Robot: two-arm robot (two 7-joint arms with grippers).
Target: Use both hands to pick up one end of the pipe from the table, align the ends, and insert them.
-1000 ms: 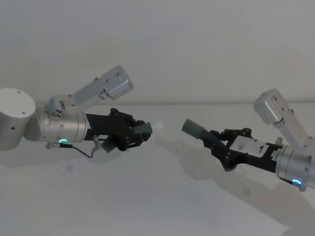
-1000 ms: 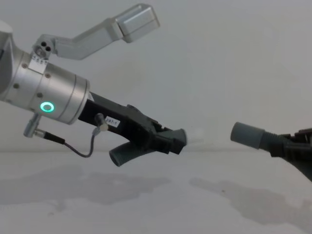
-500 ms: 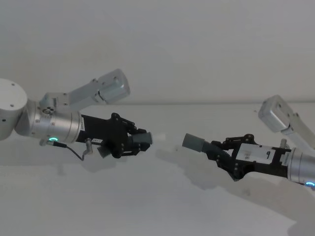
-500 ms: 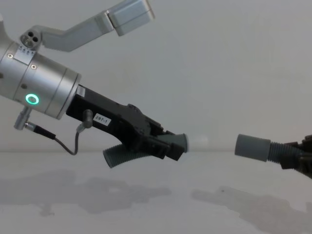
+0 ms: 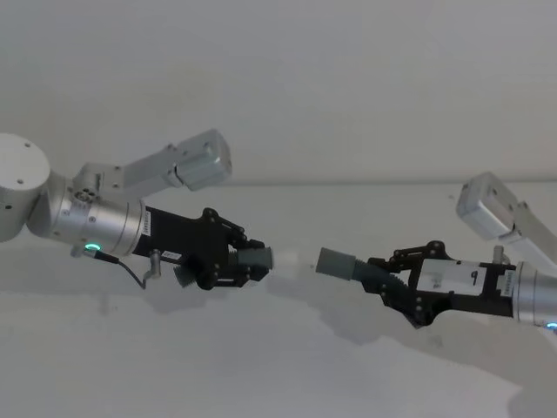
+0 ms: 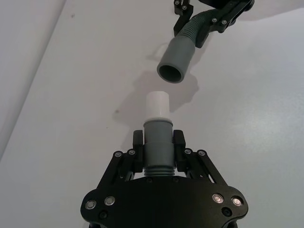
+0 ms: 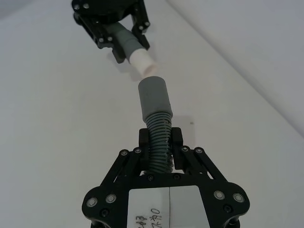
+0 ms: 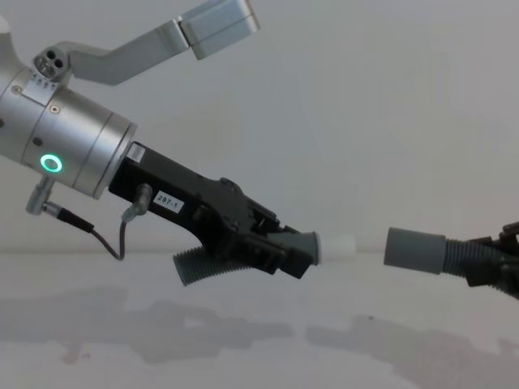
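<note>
Dark grey ribbed flexible hose in two pieces, both held up off the plain white matte table. Short curved hose piece has a smooth dark grey cuff ending in a pale whitish tapered tip; the tip sticks out past the fingers toward the other piece. Longer hose piece has its own wider smooth grey cuff, open mouth visible in the left wrist view, facing the white tip. The two ends are near each other but apart, a small gap between tip and cuff mouth in the chest and head views; roughly in line, cuff mouth slightly off-axis from the tip in the left wrist view. Left black two-finger gripper is clamped on the short piece's cuff, fingers pressed on both sides, ribbed tail of the hose curving out below the gripper in the chest view. It sits on a silver cylindrical arm with a green ring light. Right black two-finger gripper is clamped on the ribbed section just behind the longer piece's cuff, cuff projecting forward beyond the fingers. Faint shadows of both arms on the table beneath.
</note>
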